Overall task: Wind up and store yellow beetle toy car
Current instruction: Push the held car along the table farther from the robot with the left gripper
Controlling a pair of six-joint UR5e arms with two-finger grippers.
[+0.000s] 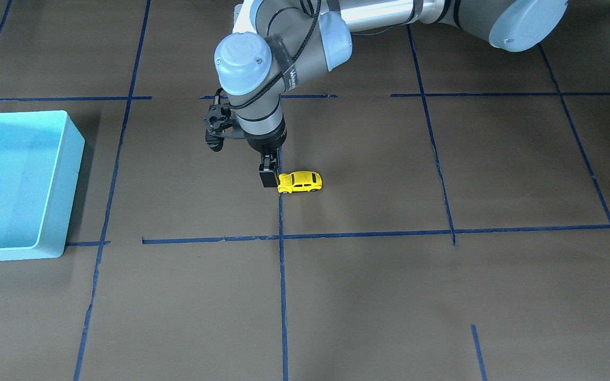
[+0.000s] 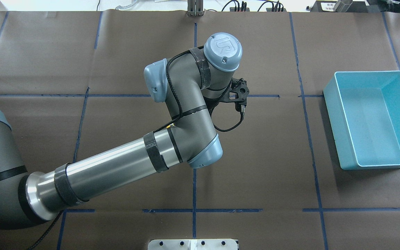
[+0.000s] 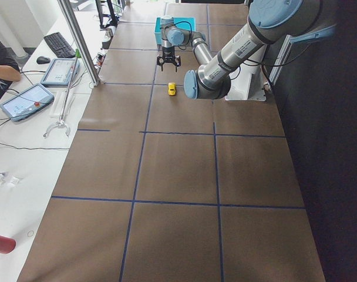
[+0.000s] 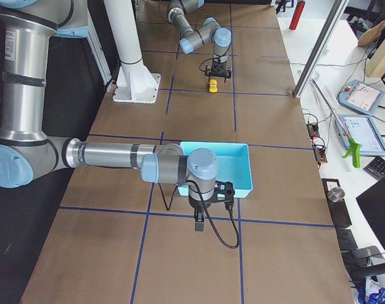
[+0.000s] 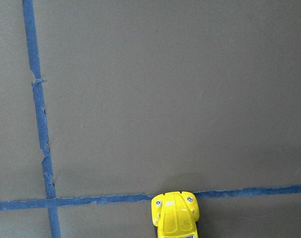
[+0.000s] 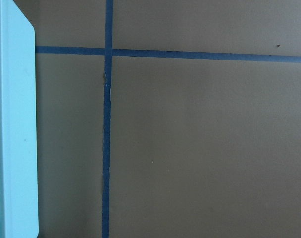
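The yellow beetle toy car (image 1: pixel 299 181) stands on its wheels on the brown table, beside a blue tape line. It also shows in the left wrist view (image 5: pixel 174 218), at the bottom edge. My left gripper (image 1: pixel 269 177) points straight down close by one end of the car, a little above the table. It is open and holds nothing. The side views show its fingers spread over the car (image 4: pixel 213 85). In the overhead view my left arm hides the car. My right gripper (image 4: pixel 199 221) hangs next to the light blue bin (image 4: pixel 233 155); I cannot tell whether it is open or shut.
The light blue bin (image 1: pixel 74 201) stands far off on the robot's right side and has nothing in it (image 2: pixel 337 125). Its wall shows in the right wrist view (image 6: pixel 14 124). Blue tape lines cross the table. Tablets and cables lie past the table's far edge.
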